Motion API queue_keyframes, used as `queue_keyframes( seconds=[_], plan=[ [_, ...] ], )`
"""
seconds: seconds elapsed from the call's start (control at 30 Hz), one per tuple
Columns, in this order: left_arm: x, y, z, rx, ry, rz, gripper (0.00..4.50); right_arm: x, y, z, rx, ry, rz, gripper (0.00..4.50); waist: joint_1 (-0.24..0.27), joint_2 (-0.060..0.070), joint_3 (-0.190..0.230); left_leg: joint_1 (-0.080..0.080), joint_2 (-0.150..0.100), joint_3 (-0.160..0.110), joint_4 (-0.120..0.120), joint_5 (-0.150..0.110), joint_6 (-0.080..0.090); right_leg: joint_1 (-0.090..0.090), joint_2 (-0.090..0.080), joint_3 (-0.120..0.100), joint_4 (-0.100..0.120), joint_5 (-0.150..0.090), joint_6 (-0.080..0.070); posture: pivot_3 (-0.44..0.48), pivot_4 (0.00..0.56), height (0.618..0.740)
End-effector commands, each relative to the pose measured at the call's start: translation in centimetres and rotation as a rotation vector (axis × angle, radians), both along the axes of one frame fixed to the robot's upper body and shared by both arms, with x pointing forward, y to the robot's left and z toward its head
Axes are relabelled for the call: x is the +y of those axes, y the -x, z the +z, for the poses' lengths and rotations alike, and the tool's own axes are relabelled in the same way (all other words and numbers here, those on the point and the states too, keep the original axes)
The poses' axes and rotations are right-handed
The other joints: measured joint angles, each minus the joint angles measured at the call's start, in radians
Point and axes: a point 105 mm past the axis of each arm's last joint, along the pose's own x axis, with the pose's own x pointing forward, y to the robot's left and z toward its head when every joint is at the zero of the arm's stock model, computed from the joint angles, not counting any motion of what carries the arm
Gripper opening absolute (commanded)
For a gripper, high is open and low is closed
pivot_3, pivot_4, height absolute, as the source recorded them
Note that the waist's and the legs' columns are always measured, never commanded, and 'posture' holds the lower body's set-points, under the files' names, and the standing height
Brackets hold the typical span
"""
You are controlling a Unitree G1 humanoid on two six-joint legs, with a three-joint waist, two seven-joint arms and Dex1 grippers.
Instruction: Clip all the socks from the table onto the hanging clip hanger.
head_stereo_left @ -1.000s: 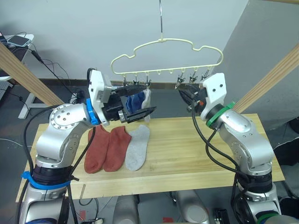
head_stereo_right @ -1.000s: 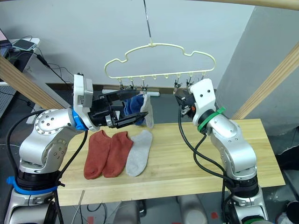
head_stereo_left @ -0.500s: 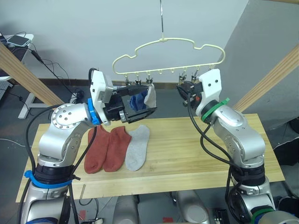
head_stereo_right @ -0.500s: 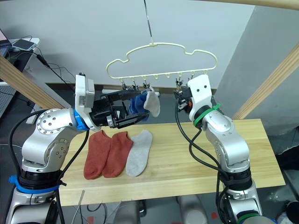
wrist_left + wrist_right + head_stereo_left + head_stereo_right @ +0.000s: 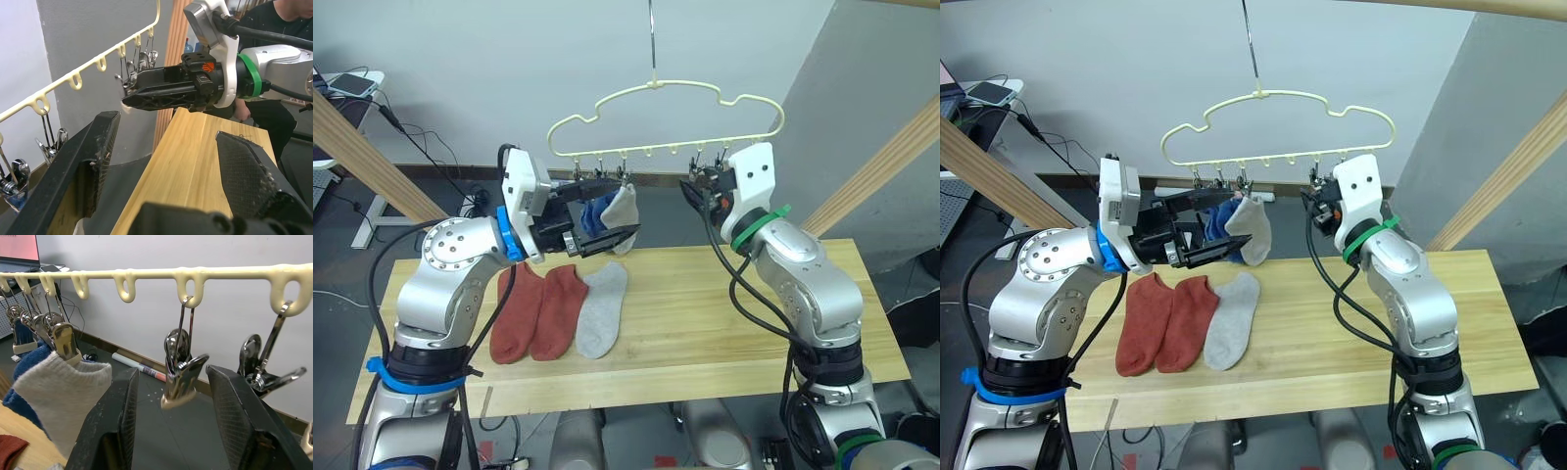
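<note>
Under the clip hanger, the right hand hangs spread around a free metal clip, probably lining up to pinch it open. Beside the hanger's left end, the left hand is also spread, holding nothing. A grey sock and blue socks already hang clipped there. Two rust-red socks and another grey sock lie on the tabletop below the hanger. No readable writing appears.
</note>
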Motion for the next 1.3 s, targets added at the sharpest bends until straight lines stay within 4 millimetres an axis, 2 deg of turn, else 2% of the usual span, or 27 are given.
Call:
queue_keyframes(
  seconds=[0.03, 0.33, 0.8, 0.9, 1.03, 1.1, 1.17, 1.3],
  plan=[
    [-0.5, 0.5, 0.9, -0.055, -0.002, -0.023, 3.53, 0.3, 0.3, 1.9, -0.070, -0.037, 0.017, 2.25, 0.000, 0.000, 0.000, 0.000, 0.000, 0.000, 0.000, 0.000, 0.000, 0.000, 0.000, 0.000, 0.000, 0.000, 0.000, -0.240, 0.277, 0.732],
    [-0.5, 0.4, 0.8, -0.054, -0.003, -0.019, 3.53, 2.0, -0.2, 2.4, -0.080, -0.058, 0.062, 2.25, -0.001, 0.000, 0.000, 0.000, 0.000, 0.000, 0.000, 0.000, 0.000, 0.000, 0.000, 0.000, 0.000, 0.000, 0.000, -0.240, 0.277, 0.732],
    [-0.6, 0.4, 0.8, -0.048, 0.007, -0.016, 3.53, 2.4, -0.6, 2.8, -0.108, -0.085, 0.058, 2.25, 0.000, 0.000, 0.000, 0.000, 0.000, 0.000, 0.000, 0.000, 0.000, 0.000, 0.000, 0.000, 0.000, 0.000, 0.000, -0.234, 0.278, 0.732],
    [-0.6, 0.4, 0.7, -0.044, 0.009, -0.013, 3.53, 2.3, -0.7, 2.8, -0.110, -0.089, 0.048, 1.70, 0.000, 0.000, 0.000, 0.000, 0.000, 0.000, 0.000, 0.000, 0.000, 0.000, 0.000, 0.000, 0.000, 0.000, 0.000, -0.235, 0.278, 0.732],
    [-0.6, 0.3, 0.4, -0.037, 0.016, 0.003, 3.53, 2.2, -0.8, 2.9, -0.111, -0.090, 0.042, 0.45, 0.000, 0.000, 0.000, 0.000, 0.000, 0.000, 0.000, 0.000, 0.000, 0.000, 0.000, 0.000, 0.000, 0.000, 0.000, -0.235, 0.279, 0.732],
    [-0.6, 0.3, 0.2, -0.027, 0.022, 0.015, 3.53, 2.2, -0.8, 2.9, -0.113, -0.091, 0.042, 0.08, 0.000, 0.000, 0.000, 0.000, 0.000, 0.000, 0.000, 0.000, 0.000, 0.000, 0.000, 0.000, 0.000, 0.000, 0.000, -0.236, 0.282, 0.732],
    [-0.4, 0.2, -0.4, -0.008, 0.027, 0.044, 3.53, 2.1, -0.8, 2.9, -0.113, -0.090, 0.041, 0.03, -0.001, 0.000, 0.000, 0.000, 0.000, 0.000, 0.000, 0.000, 0.000, 0.000, 0.000, 0.000, 0.000, 0.000, 0.000, -0.237, 0.283, 0.732],
    [0.0, 0.6, -3.5, 0.062, 0.000, 0.130, 3.53, 2.1, -0.8, 2.9, -0.114, -0.088, 0.041, 0.03, -0.005, 0.000, 0.000, 0.000, 0.000, 0.000, 0.000, 0.000, 0.000, 0.000, 0.000, 0.001, 0.000, 0.000, 0.000, -0.237, 0.284, 0.732]
  ],
)
